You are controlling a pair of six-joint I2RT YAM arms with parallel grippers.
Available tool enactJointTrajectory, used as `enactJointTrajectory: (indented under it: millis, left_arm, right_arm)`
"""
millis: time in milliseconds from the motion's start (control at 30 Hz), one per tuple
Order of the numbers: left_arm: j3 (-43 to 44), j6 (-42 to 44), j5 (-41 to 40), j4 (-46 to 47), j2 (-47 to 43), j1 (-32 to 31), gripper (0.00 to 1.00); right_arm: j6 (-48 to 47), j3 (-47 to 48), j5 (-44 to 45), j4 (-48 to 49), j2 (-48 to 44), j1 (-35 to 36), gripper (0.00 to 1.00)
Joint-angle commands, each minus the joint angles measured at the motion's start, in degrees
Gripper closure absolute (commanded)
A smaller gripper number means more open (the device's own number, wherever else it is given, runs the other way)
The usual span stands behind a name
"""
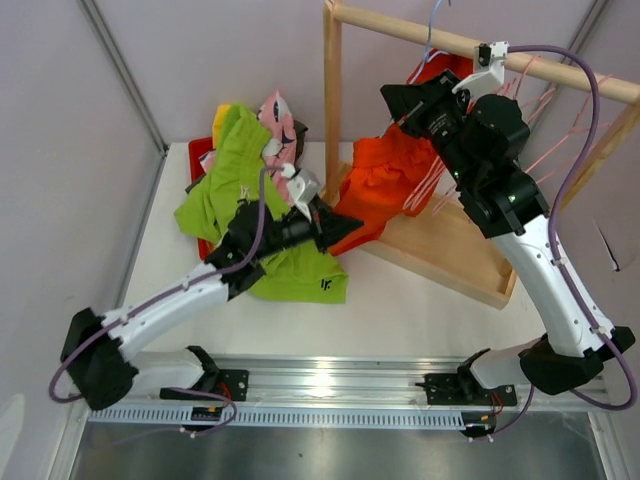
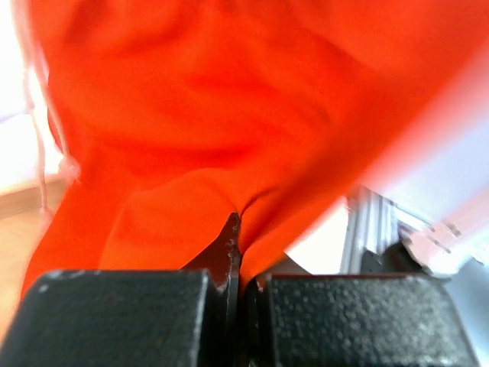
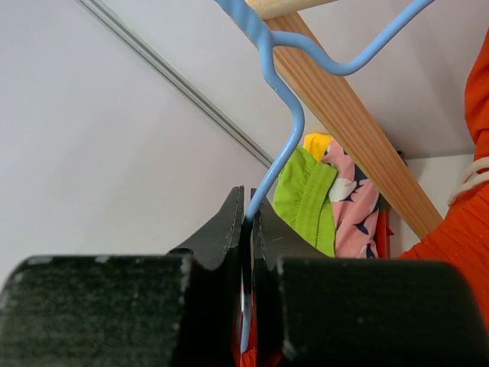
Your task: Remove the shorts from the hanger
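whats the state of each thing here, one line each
blue hanger, hooked over wooden rail
orange shorts, on blue hanger, hem pinched
left gripper, shut on orange shorts
right gripper, shut on blue hanger
lime green shorts, off, crumpled on table
pink patterned shorts, off, heaped beside them
yellow shorts, off, mostly hidden

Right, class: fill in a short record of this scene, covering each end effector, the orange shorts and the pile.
Left end effector: shut on orange shorts
Right end effector: shut on blue hanger
Progress: orange pair hanging at the wooden rack, not yet off
Pile: green shorts, pink shorts, yellow shorts, at left rear
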Motion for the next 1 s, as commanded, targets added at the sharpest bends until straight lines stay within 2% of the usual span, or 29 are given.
enactJointTrajectory:
  millis: [0,100,233,267,400,467,600,733,867,967]
  left_arm:
    - [-6.24,4.71,-6.91,-2.74,-11.58,-7.49,1.00]
    - [-14.32,5.95,-17.61,-6.96,-20.72,-18.54,1.00]
    - [-21.37,4.99,-24.50,-12.76,-28.73,-26.29,1.00]
    - [-22.26,4.98,-27.99,-13.56,-30.57,-27.27,1.00]
    - [-21.48,7.09,-30.31,-14.54,-30.60,-27.90,1.00]
    - [-18.33,8.58,-31.97,-14.54,-28.58,-27.90,1.00]
    - [-9.45,11.66,-38.73,-14.18,-18.75,-26.94,1.00]
    - [5.38,13.07,-38.83,-15.32,-4.36,-21.06,1.00]
    - [19.97,12.72,-40.50,-19.10,5.76,-15.60,1.00]
    - [25.28,12.54,-42.96,-20.78,10.01,-12.61,1.00]
  right_arm:
    - [-0.37,2.13,-0.72,8.40,-1.97,-2.57,1.00]
    - [0.42,3.53,-1.69,7.79,-1.26,-4.33,1.00]
    - [1.04,4.51,-2.31,7.26,-0.74,-5.65,1.00]
    - [1.22,4.33,-2.49,7.09,-0.91,-5.74,1.00]
    - [2.80,2.93,-2.92,7.52,-1.70,-5.83,1.00]
    - [4.38,2.57,-3.89,7.00,-1.97,-5.83,1.00]
    - [10.25,0.47,-7.57,6.47,-3.72,-5.65,1.00]
    - [18.52,-7.68,-12.06,10.06,-6.35,-4.08,1.00]
    - [25.63,-11.22,-14.08,13.58,-7.24,-1.79,1.00]
    - [29.94,-11.58,-16.81,15.87,-6.63,-1.26,1.00]
